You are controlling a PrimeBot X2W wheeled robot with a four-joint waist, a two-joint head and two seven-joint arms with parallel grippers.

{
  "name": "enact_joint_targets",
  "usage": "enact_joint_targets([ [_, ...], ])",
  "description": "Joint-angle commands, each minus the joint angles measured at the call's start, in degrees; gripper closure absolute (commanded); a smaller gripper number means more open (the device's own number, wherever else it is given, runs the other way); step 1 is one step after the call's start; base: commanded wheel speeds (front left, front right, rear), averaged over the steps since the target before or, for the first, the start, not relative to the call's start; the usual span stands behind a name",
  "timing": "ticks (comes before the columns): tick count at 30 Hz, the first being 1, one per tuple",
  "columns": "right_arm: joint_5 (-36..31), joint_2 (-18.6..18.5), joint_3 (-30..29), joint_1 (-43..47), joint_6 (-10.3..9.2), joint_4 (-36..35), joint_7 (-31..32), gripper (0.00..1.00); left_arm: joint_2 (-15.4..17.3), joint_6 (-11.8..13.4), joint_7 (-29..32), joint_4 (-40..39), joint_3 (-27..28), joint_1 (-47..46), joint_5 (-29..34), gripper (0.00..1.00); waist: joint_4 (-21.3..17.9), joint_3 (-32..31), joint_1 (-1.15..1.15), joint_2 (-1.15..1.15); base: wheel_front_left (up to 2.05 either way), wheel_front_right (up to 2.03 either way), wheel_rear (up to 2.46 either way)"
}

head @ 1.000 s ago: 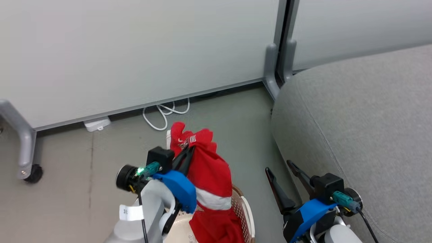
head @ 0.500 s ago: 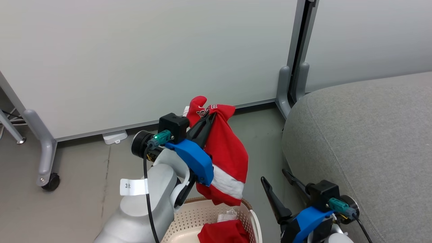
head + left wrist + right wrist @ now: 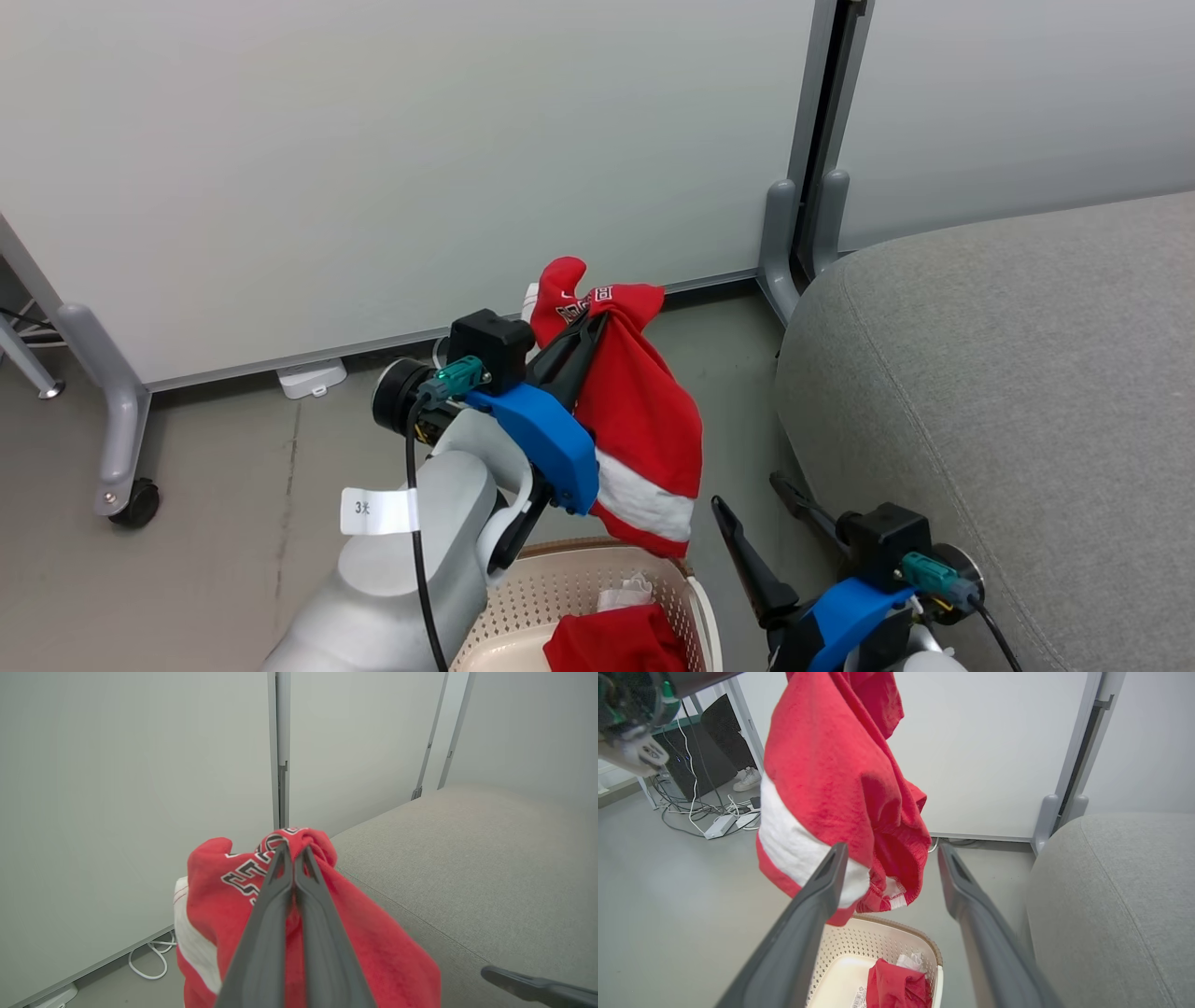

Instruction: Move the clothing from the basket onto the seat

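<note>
**A:** Where is the clothing?

**B:** One red garment [image 3: 644,420] with a white band hangs in the centre of the head frame. Its bunched top, with white lettering, is pinched in the left gripper [image 3: 597,320]. The two dark fingers are pressed together on the cloth.

**A:** Is it clear of the basket?

**B:** Yes. In the right wrist view its lower hem hangs above the basket [image 3: 698,597] with open air between them. A second red garment [image 3: 616,644] lies crumpled inside the basket at the bottom edge of the head frame. Something small and white lies beside it, but I cannot tell what it is.

**A:** And the seat?

**B:** The grey seat [image 3: 1008,373] takes up the right side of the head frame. A strip of floor [image 3: 233,485] lies between it and the hanging garment, so they do not touch.

**A:** The other tool?

**B:** The right gripper [image 3: 746,492] sits at the lower right, just beside the seat's rounded edge. Its fingers are spread wide with nothing between them.

**A:** What is behind all this?

**B:** Pale partition panels [image 3: 373,140] fill the top of the frame. A caster wheel [image 3: 140,504] is at the left, and a white cable [image 3: 149,961] loops at the foot of the panels.
</note>
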Motion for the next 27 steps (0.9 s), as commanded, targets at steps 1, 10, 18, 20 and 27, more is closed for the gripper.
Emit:
enact_joint_targets([
  [1,0.59,-0.22,0.38,0.58,0.03,-0.2,0.15,0.0,-0.04,0.3,-0.19,0.13,-0.25,-0.18,-0.39,1.0,0.03,0.12,0.0,0.0,0.0,0.0,0.0],
  [10,7.98,-0.21,6.24,-5.45,0.03,2.51,1.45,0.0,-0.03,0.31,-0.25,-0.08,-1.36,-1.18,-0.89,1.0,0.31,1.44,0.0,0.0,0.0,0.0,0.0],
  [18,14.57,-0.2,12.33,-14.72,0.03,11.72,0.49,0.0,-0.04,0.28,-0.11,-0.1,-2.86,-1.87,-1.81,1.0,0.86,1.95,0.0,0.0,0.0,0.0,0.0],
  [20,15.82,-0.22,14.03,-16.94,0.03,14.12,0.15,0.0,-0.03,0.27,-0.16,-0.06,-3.08,-2.02,-1.96,1.0,0.88,2.01,0.0,0.0,0.0,0.0,0.0],
  [27,16.4,-0.2,19.4,-24.09,0.03,22.14,-2.38,0.0,-0.04,0.5,-0.38,-0.45,-4.18,-2.53,-2.92,1.0,0.9,2.35,0.0,0.0,0.0,0.0,0.0],
])
